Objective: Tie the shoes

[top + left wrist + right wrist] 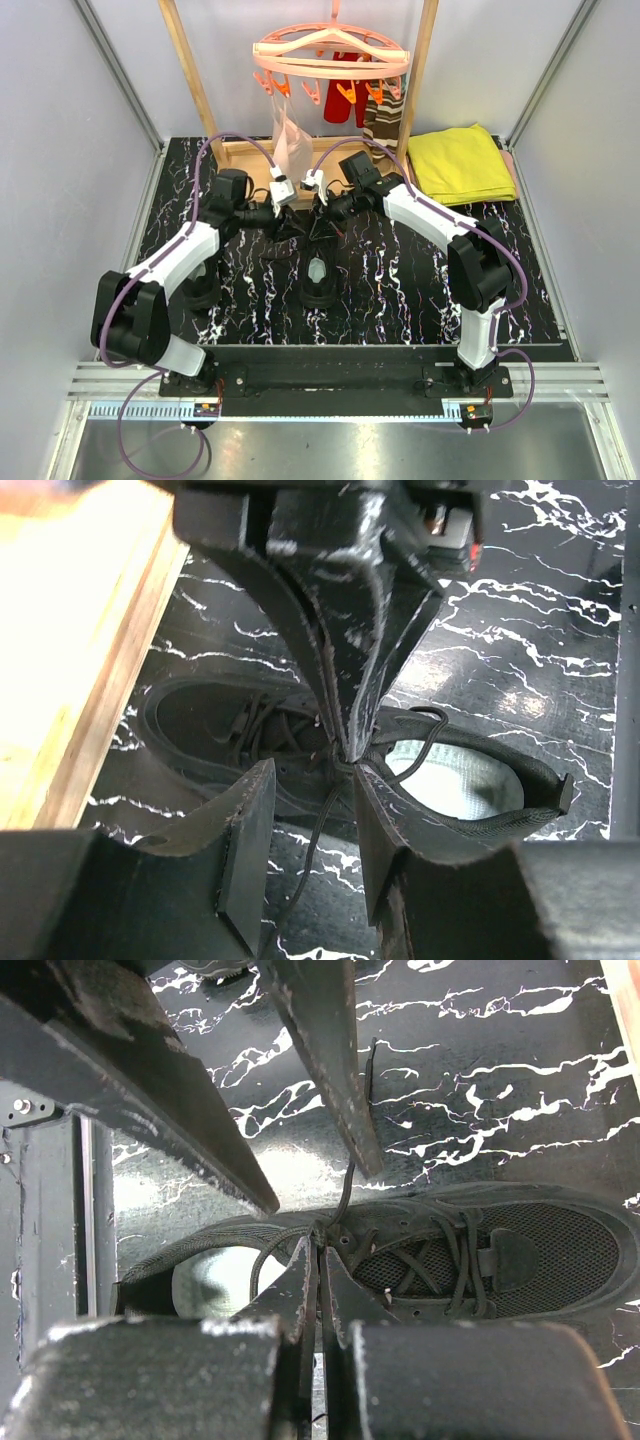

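Observation:
One black shoe (320, 285) with a pale insole lies mid-table, toe toward the back. It also shows in the left wrist view (200, 720) and the right wrist view (540, 1250). My right gripper (325, 222) (320, 1248) is shut on the thin black lace at the top eyelets. A lace strand (346, 1185) rises from there. My left gripper (290, 228) (312, 780) is open just above the shoe's tongue, facing the right gripper, with a lace strand (310, 850) hanging between its fingers without being pinched. I cannot make out a second shoe.
A wooden rack base (250, 150) (70, 630) stands just behind the shoe. A pink clip hanger (330, 50) with striped socks (380, 120) hangs above it. A folded yellow cloth (460, 165) lies at the back right.

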You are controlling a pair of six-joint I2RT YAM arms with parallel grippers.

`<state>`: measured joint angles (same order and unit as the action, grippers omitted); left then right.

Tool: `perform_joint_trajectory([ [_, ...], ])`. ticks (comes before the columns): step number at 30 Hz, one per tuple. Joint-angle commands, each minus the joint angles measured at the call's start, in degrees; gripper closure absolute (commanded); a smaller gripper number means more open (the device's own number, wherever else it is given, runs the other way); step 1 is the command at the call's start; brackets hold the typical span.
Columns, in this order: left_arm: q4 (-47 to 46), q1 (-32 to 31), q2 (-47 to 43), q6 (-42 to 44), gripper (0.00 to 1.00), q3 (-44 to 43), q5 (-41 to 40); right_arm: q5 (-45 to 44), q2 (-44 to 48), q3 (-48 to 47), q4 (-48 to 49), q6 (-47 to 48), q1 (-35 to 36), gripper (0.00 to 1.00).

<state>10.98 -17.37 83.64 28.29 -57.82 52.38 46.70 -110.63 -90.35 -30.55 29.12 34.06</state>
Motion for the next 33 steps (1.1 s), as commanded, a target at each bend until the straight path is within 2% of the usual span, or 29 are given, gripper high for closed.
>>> perform_joint_trajectory([
  [1, 0.97, -0.83, 1.26, 3.69, 0.60, -3.00, 4.05, 1.47, 2.79, -2.03, 2.07, 0.93, -0.31, 1.00],
  [7, 1.58, -1.53, 2.32, 4.49, 0.60, -3.26, 3.78, 1.55, 3.14, -2.29, 2.07, 1.28, -0.31, 1.00],
  [13, 1.85, -1.71, 3.90, 4.75, 0.69, -4.31, 3.87, 1.73, 3.05, -2.12, 2.24, 1.64, -0.31, 1.00],
  [21, 2.29, -1.79, 4.52, 5.28, 1.00, -4.84, 4.13, 1.99, 4.02, -1.06, 2.24, 3.48, -0.31, 1.00],
  [24, 2.29, -1.62, 4.26, 4.58, 1.00, -4.84, 3.52, 1.64, 4.11, -0.80, 2.33, 3.84, -0.23, 0.99],
  [25, 2.38, -1.53, 4.17, 4.32, 1.00, -4.93, 3.43, 1.47, 4.19, -0.80, 2.42, 3.83, -0.31, 0.92],
  [27, 1.85, -1.27, 3.91, 3.52, 1.00, -4.49, 2.64, 1.20, 4.37, -0.54, 2.33, 3.92, -0.40, 0.87],
  [28, 1.50, -1.18, 3.73, 3.26, 1.00, -4.32, 2.38, 1.03, 4.54, -0.45, 2.33, 3.66, -0.40, 0.73],
  [30, 0.18, -0.92, 3.47, 2.21, 1.00, -4.05, 1.77, -0.29, 4.72, -0.27, 2.33, 2.87, -0.58, 0.57],
  [31, -0.17, -1.00, 3.46, 1.94, 1.00, -3.97, 1.59, -0.73, 4.98, -0.27, 2.25, 1.91, -0.93, 0.46],
  [33, -0.44, -0.92, 3.64, 1.68, 1.00, -4.05, 1.67, -1.87, 5.25, -0.09, 2.42, 0.68, -1.37, 0.18],
])
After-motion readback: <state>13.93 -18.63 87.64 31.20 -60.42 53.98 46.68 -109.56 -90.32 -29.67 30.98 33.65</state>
